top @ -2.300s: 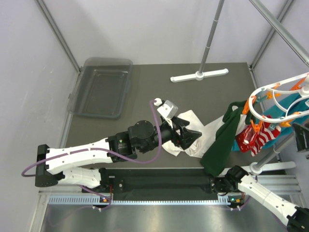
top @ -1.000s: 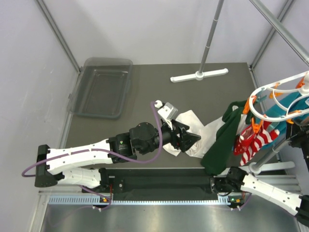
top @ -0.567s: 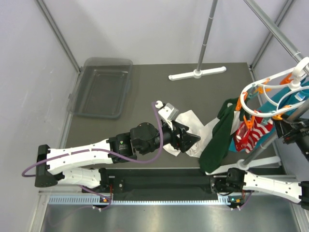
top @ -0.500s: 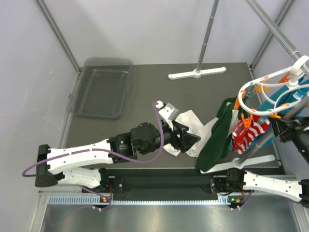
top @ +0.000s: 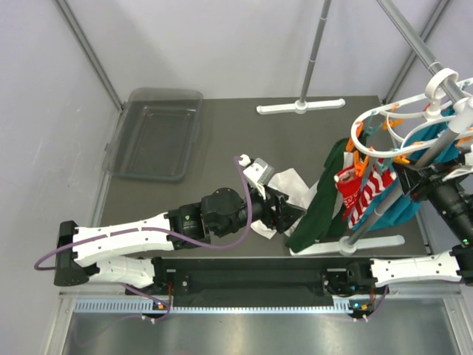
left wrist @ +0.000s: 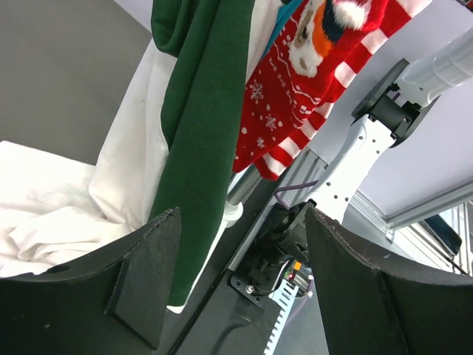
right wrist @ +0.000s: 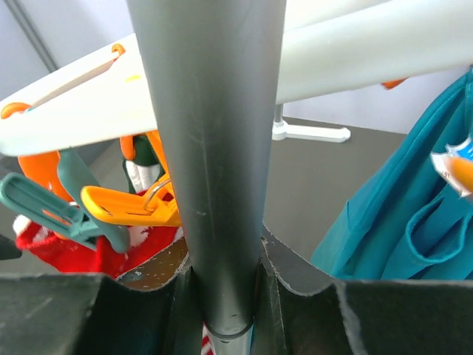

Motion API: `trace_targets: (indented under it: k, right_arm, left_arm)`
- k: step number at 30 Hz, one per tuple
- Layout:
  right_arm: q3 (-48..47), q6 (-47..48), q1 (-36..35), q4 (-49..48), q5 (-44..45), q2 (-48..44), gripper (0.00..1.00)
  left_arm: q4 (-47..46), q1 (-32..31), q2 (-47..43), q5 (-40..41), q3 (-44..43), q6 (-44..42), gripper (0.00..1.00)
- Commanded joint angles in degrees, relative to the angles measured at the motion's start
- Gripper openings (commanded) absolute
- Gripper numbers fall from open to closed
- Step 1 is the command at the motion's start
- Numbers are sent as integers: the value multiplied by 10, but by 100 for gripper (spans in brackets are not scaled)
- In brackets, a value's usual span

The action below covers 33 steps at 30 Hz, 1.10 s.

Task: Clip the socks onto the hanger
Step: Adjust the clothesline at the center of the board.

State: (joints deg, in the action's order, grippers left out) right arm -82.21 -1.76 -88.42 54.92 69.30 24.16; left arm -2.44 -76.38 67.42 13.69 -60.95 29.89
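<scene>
The right gripper [right wrist: 225, 296] is closed tight on the grey pole [right wrist: 211, 148] of the stand, with one finger pressed against each side of it. The left gripper [left wrist: 242, 222] is held wide open with nothing between its fingers, high over the white cloth [top: 295, 185] at mid-table. The socks [top: 361, 194] are suspended at the right side of the table from orange clips [right wrist: 133, 207] on the hanger [right wrist: 81, 103], cuffs uppermost and long axes directed downward, just beside the green cloth [top: 318, 207] and in front of the teal cloth [top: 403, 211]
</scene>
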Motion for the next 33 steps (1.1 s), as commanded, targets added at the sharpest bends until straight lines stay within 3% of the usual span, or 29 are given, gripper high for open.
trace_targets:
  k: [1,5,8,11,13,18,28,33]
  right_arm:
    - [18,-40,-37,-67,116,16,0]
    - [56,-65,-40,-64,132,2,0]
    - [51,-131,-40,-4,131,15,2]
    - [18,-224,-40,96,122,54,20]
    - [-1,-303,-40,182,116,89,38]
    - [-55,-409,-39,279,101,134,62]
    - [-101,-393,-11,279,42,149,86]
    - [-108,-336,22,230,-12,126,100]
  left_arm:
    - [1,-1,-11,16,-8,2,73]
    - [11,-1,-20,26,-3,4,72]
    - [18,-1,-32,37,4,8,72]
    - [22,-1,-44,47,10,9,72]
    - [22,-1,-55,55,13,10,72]
    - [39,-1,-73,63,23,10,72]
    - [46,-1,-97,72,39,14,72]
    - [45,-1,-100,74,43,14,72]
